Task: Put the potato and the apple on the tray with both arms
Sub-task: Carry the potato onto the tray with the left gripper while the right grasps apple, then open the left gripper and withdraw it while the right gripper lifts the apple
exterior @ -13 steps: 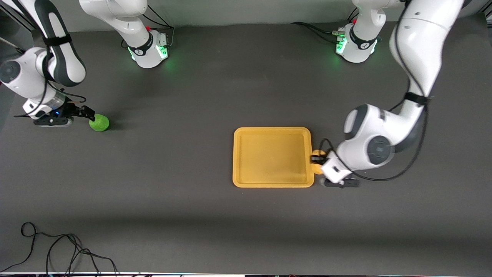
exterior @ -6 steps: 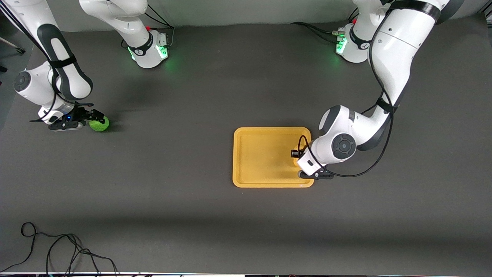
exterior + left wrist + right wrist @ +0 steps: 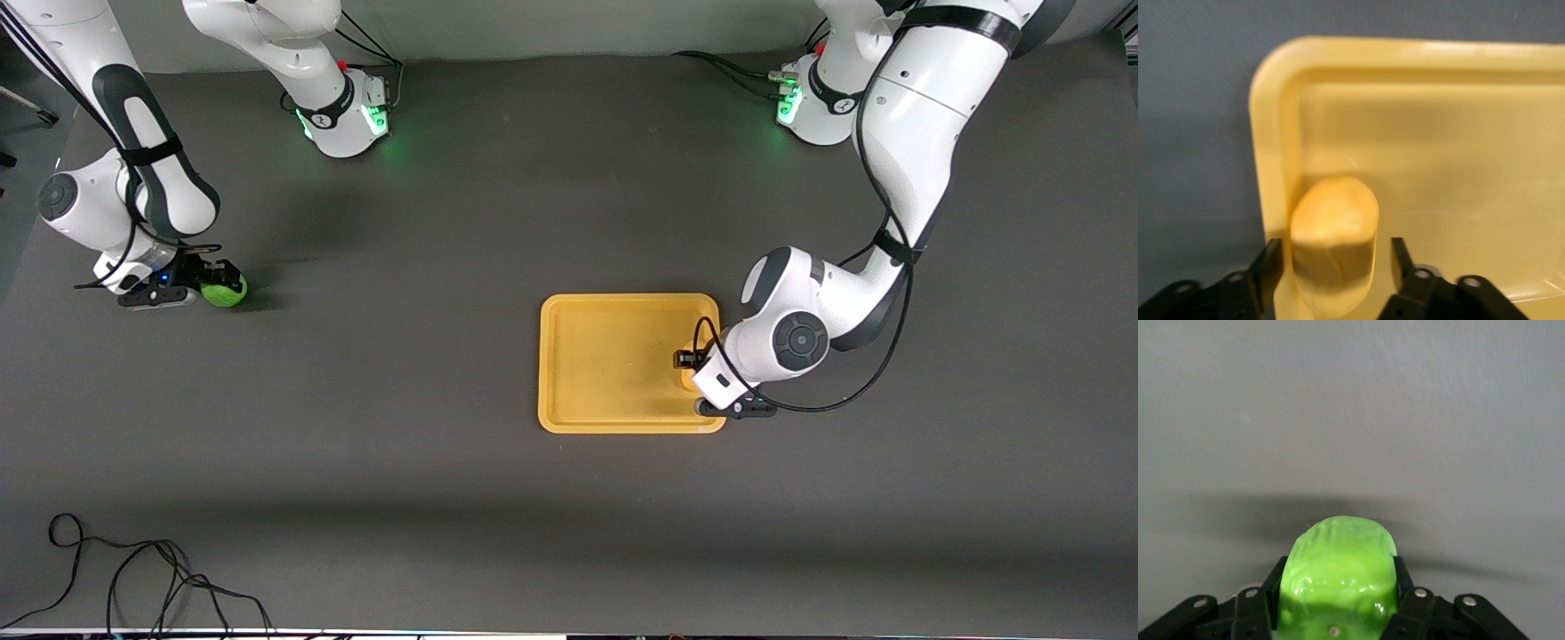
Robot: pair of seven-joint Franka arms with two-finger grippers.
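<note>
The yellow-orange potato [image 3: 687, 379] lies in the tray [image 3: 622, 423], just inside the rim at the left arm's end. My left gripper [image 3: 688, 363] is low over it and open. In the left wrist view the potato [image 3: 1335, 220] sits between the fingers [image 3: 1273, 263] with a gap on each side, by the tray's rim [image 3: 1265, 133]. The green apple [image 3: 224, 292] is at the right arm's end of the table. My right gripper [image 3: 212, 283] is shut on it. In the right wrist view the fingers [image 3: 1277, 583] press both sides of the apple [image 3: 1338, 573].
The dark grey table [image 3: 400, 267] lies bare between the apple and the tray. A black cable [image 3: 133, 578] is coiled near the front edge at the right arm's end. Both arm bases [image 3: 347, 116] stand along the top of the front view.
My left gripper carried the potato from beside the tray in over its rim, and its fingers now stand apart from it. My right gripper moved onto the apple and closed.
</note>
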